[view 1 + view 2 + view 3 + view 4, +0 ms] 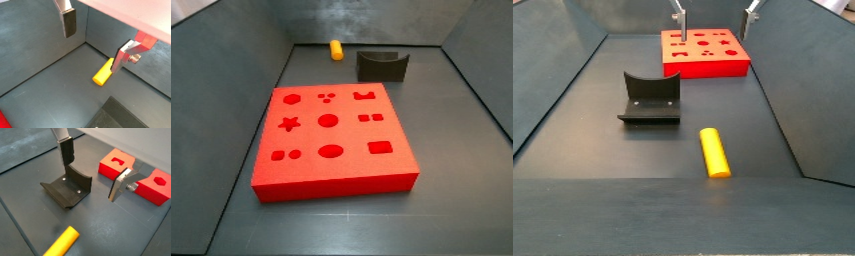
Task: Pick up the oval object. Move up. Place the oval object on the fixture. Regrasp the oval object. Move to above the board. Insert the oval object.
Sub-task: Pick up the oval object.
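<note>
The gripper (pixel 90 173) is hanging above the grey floor with its fingers (pixel 66 152) spread wide and nothing between them; in a side view only its two fingertips are showing, over the far end of the board (pixel 706 53). The oval object (pixel 714 151) is lying flat on the floor, apart from the fixture (pixel 649 98) and near the side wall, not yet picked up.

The main risk, as I judge it, is a bad first grip. The object is smooth and rounded, so fingers closing off-centre or across its length could be squeezing it out sideways or tilting it. Coming down too close to the wall could also be knocking a finger against it. A crooked hold would be carrying over to the notch of the fixture and to the recess in the board.

The object's long axis is running roughly along the length of the floor, one rounded end pointing towards the board, the other away from it, slightly slanted.
</note>
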